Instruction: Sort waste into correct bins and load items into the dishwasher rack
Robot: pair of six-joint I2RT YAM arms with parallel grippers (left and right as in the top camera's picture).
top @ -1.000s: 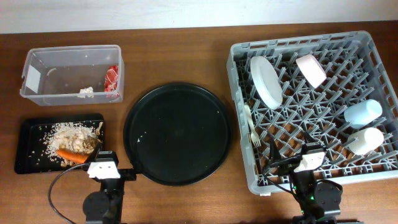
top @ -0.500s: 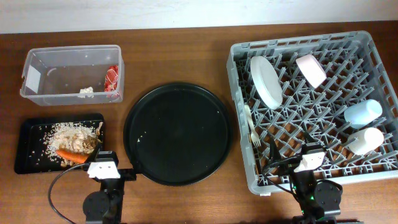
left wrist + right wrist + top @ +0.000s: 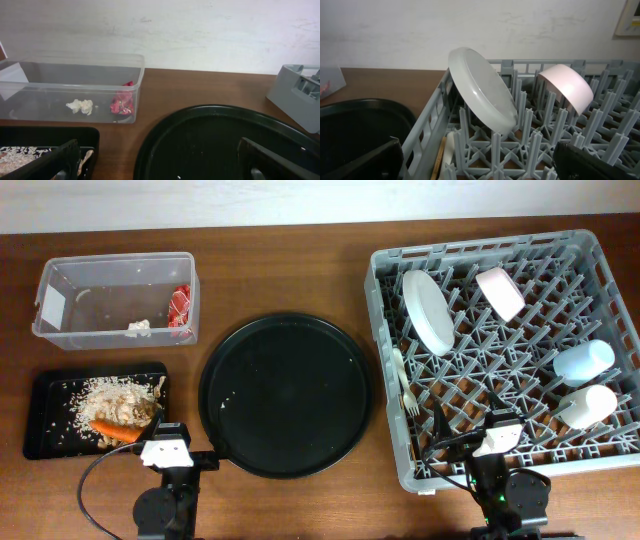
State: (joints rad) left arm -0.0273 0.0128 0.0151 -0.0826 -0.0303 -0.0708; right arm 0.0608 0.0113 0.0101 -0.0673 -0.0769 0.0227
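Observation:
The grey dishwasher rack (image 3: 600, 448) at the right holds the pale plate (image 3: 428, 310), pinkish bowl (image 3: 499, 292), light-blue cup (image 3: 584, 360), white cup (image 3: 587, 405) and white fork (image 3: 404, 380). The clear tub (image 3: 60, 330) holds a red-and-white wrapper (image 3: 180, 310) and a white paper scrap (image 3: 138, 328). The black tray (image 3: 45, 410) holds rice bits (image 3: 105, 395), an orange carrot (image 3: 115, 429) and a brown lump (image 3: 140, 412). My left gripper (image 3: 160, 162) is open and empty at the near table edge. My right gripper (image 3: 480, 160) is open and empty over the rack's near edge, facing the plate (image 3: 482, 90) and bowl (image 3: 567, 86).
A large round black tray (image 3: 286, 394) lies in the middle between bins and rack, with a few crumbs on it. It fills the lower right of the left wrist view (image 3: 210, 140). A pale wall stands behind the table.

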